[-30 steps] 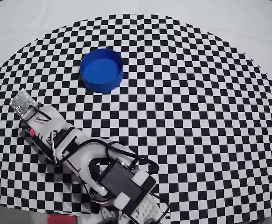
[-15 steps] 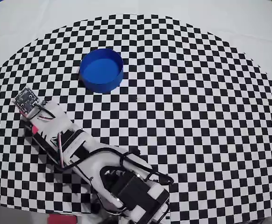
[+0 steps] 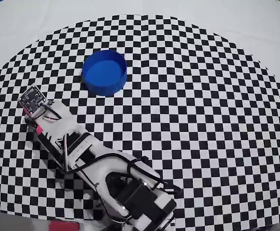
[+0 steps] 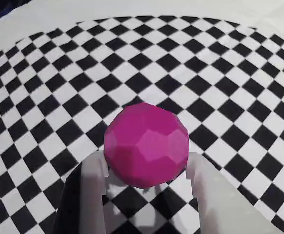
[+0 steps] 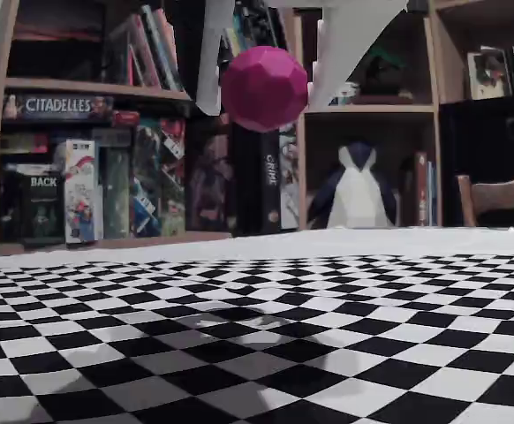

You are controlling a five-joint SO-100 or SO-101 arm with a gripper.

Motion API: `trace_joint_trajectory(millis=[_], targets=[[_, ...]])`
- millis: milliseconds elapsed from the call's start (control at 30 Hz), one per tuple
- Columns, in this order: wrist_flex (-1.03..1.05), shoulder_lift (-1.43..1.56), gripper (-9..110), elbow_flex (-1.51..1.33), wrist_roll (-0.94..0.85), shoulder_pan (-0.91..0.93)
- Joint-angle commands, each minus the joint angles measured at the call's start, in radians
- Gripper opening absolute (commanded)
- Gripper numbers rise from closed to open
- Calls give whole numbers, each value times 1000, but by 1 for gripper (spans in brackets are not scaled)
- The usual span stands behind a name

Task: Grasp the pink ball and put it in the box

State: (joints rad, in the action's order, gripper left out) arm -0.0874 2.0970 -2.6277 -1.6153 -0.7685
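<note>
Overhead view first: across the last second your arm [image 3: 96, 163] swung a little clockwise, so its tip moved from about 9 o'clock of the checkered counter [image 3: 202, 120] toward the box [image 3: 104, 72]. The wrist board at the tip stood nearer the tub than it had a second before, though well short of it, with the box at roughly 2 o'clock from the tip. The box itself did not move and looked empty. That reads as the carry phase: the pickup was done and you were bringing the load across, with the drop yet to come.

You could not see the pink ball from above, because the arm covered it. In the wrist view the pink ball [image 4: 146, 144] sat between the two pale fingers [image 4: 94, 170] of the end effector [image 4: 147, 168], one pad pressed to each side near its lower half. The end effector was closed only as far as the ball's width allowed, gripping the ball and nothing else. In the fixed view the ball [image 5: 264, 88] hung well clear of the counter, pinched between the fingers, with its shadow on the squares below.

You would want the tip fully over the tub's rim before letting go.
</note>
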Motion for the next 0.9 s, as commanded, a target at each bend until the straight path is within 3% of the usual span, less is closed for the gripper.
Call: trace_joint_trajectory(millis=[0,867], targets=[[-3,46,0,3,-5,12],[49,129,0,3,-5,225]])
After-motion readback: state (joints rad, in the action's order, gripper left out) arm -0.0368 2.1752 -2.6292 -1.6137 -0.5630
